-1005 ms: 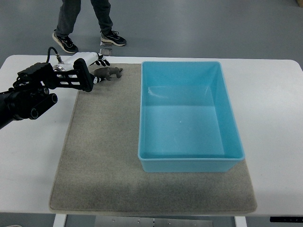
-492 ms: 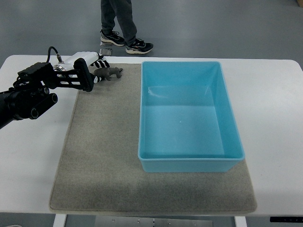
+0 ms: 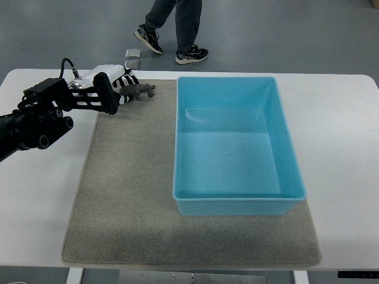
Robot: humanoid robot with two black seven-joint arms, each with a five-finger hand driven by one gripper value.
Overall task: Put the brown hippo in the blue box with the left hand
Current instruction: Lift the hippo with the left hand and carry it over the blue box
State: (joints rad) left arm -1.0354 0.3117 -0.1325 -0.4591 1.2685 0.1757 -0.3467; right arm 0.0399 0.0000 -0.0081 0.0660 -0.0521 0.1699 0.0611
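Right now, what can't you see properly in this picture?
- Top view: whether the left hand really grips the brown hippo; the hand covers the hippo's rear end.
- Top view: the person beyond the table is cut off by the top edge; only legs and shoes show.
- The right hand is out of view.
- The hippo's face is too small to make out.

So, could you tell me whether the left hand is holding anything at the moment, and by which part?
The left hand is closed on the brown hippo at its rear end; the head end sticks out free.
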